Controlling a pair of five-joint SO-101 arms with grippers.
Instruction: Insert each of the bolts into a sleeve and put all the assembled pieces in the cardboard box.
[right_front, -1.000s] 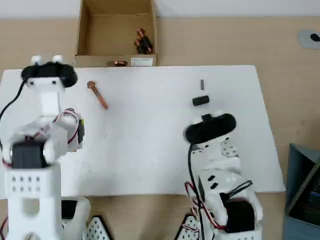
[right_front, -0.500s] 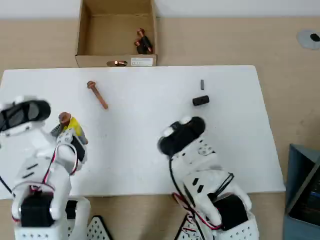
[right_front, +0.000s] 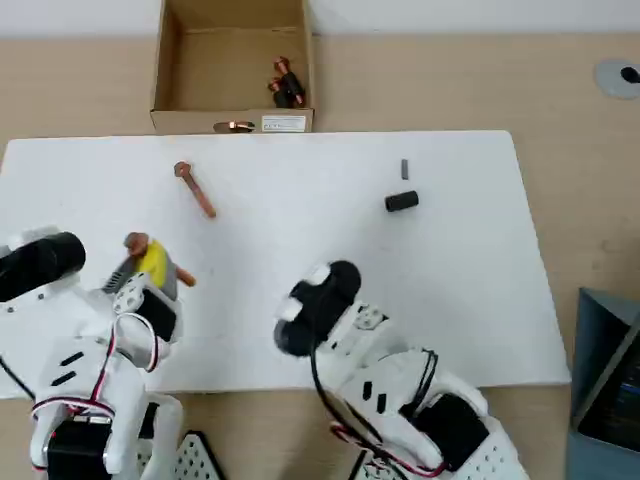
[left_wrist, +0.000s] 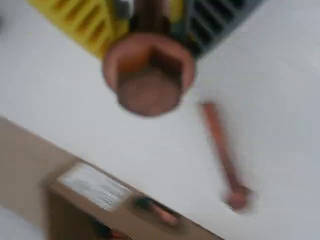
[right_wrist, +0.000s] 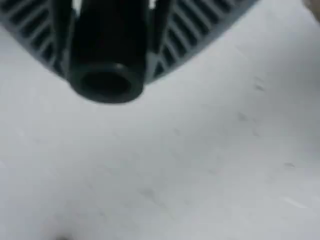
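- Lower in frame than before, left gripper (right_front: 152, 262) clamps a copper hex-head bolt (left_wrist: 148, 80).
- Right gripper (right_wrist: 107, 30), shifted lower-left, clamps a black hollow sleeve (right_wrist: 106, 77).

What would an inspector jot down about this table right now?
Surface: white board on a wooden table.
Job's things: box holds assembled pieces; loose bolt and loose sleeve lie on the board.
Clutter: small dark pin near the loose sleeve; copper bit at the box's front wall.
Hands: left hand shut on held bolt; right hand shut on held sleeve.
Cables: wires run along both arms.
Surroundings: grey disc and dark case off the board.
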